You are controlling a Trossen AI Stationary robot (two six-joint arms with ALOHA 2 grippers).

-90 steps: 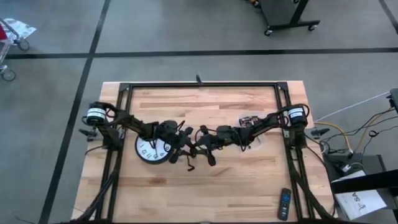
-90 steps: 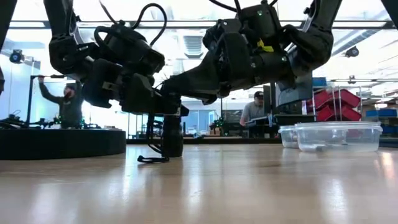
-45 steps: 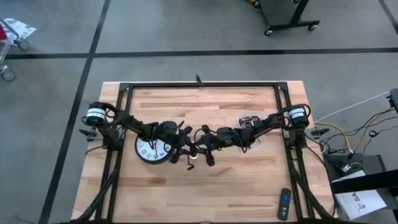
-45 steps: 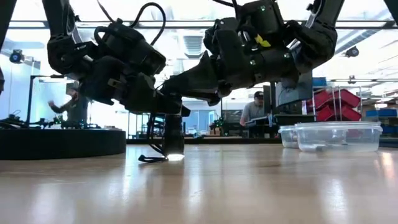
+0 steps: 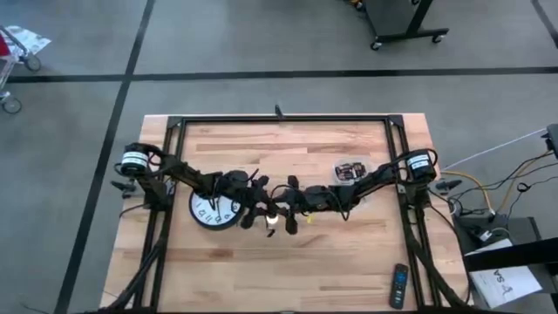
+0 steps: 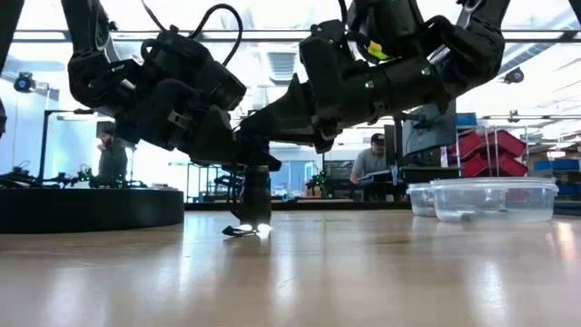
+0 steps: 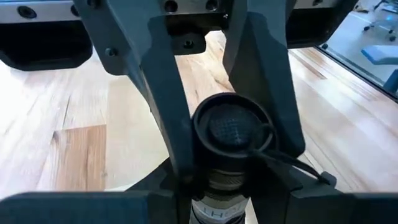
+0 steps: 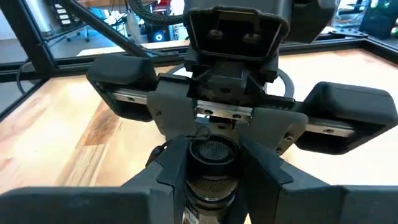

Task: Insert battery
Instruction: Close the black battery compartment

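A black flashlight stands upright near the table's middle, lit head down and throwing a glow on the wood. Its tail cap with the rubber button faces up. A thin black lanyard trails from it onto the table. My left gripper comes from the left and my right gripper from the right; both are shut on the flashlight. No battery shows in any view. My left gripper pinches the flashlight's body just below the tail cap between its two fingers. It slants down from the table's left, fingers across the body. The flashlight stays upright; whether its head rests on the wood I cannot tell. My right gripper pinches the upper body below the tail cap between its two fingers. It comes slanting down from the table's right, opposite the left gripper, fingers across the upright body.
A round white clock lies under the left arm. A clear plastic tub stands at the back right. A black remote lies by the near right corner. People stand in the room beyond the table.
The flashlight has come on: a bright glow now shows at its head on the wood. My right arm has shifted slightly toward the table's near edge, both grippers staying shut, and the flashlight and its lanyard have moved a little with them.
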